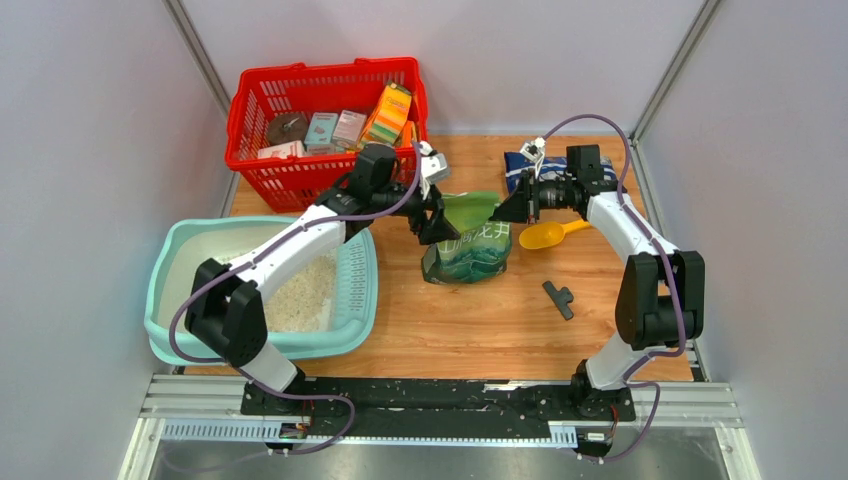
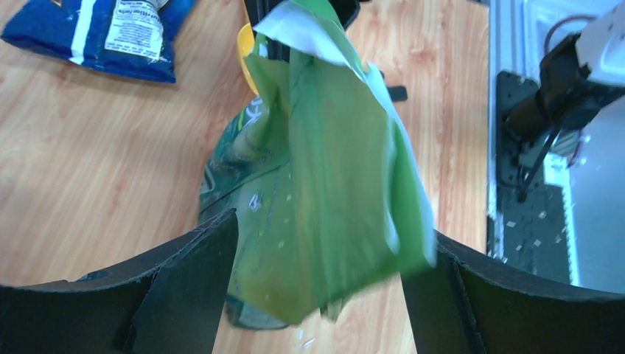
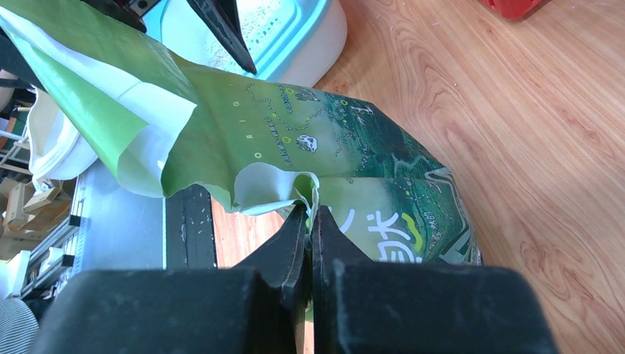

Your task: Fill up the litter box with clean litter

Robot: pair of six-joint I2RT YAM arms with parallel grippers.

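Nearest on the left sits the box (image 1: pixel 358 285), with the litter (image 1: pixel 300 292) heaped pale along its right side, beside the slotted ledge; part of it is hidden under the left arm. To the right on the bare table (image 1: pixel 480 325) lies a small black piece (image 1: pixel 559 299), well apart from everything else.

Mid-table stands the green bag (image 1: pixel 468 252), slumped, both arms reaching to its top from either side. From above you can't make out what the fingers are doing. The wrist cameras settle it. The left gripper (image 2: pixel 332 234) is spread wide, the bag's loose green-and-white flap hanging between its fingers (image 2: pixel 188 276); the flap's edge looks to brush the right-hand finger, and the other stands clear of it. The right gripper (image 3: pixel 308 215) is pinched tight on a crumpled edge of the bag's mouth, fingers pressed together with the film between them. That same view catches a corner of the box beyond the bag, with a few grains on its white inside.

Just past the bag lies a yellow scoop (image 1: pixel 545 236), mostly hidden behind the flap in the left wrist view. Farther back a blue pack (image 1: pixel 515 165) lies flat; at the far left, a red basket (image 1: pixel 330 72) holds small cartons.
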